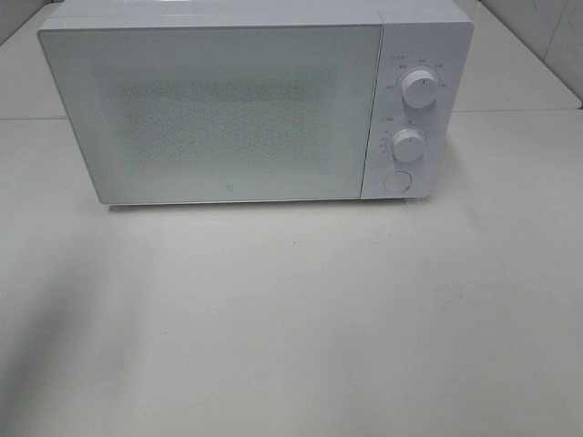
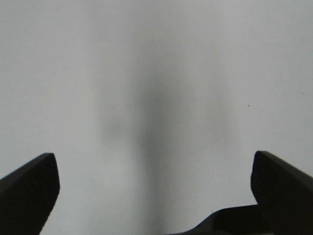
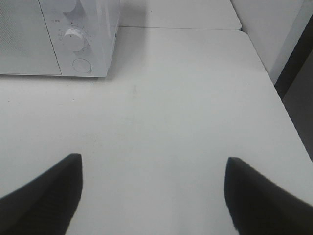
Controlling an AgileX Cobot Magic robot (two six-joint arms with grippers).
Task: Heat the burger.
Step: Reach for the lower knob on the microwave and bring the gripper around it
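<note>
The burger is out of view in every frame. A white microwave (image 1: 246,105) stands at the back of the table with its door shut; two round knobs (image 1: 420,87) and a round button (image 1: 397,180) sit on its right panel. Neither arm shows in the exterior high view. In the left wrist view my left gripper (image 2: 155,188) is open over bare white tabletop, nothing between its dark fingers (image 2: 29,191). My right gripper (image 3: 152,191) is also open and empty, hovering above the table in front of and to the right of the microwave (image 3: 73,36).
The white table (image 1: 291,319) stretches in front of the microwave. Its right edge (image 3: 274,93) shows in the right wrist view, with a dark gap beyond it. A seam (image 1: 519,111) runs across the tabletop behind the microwave's front.
</note>
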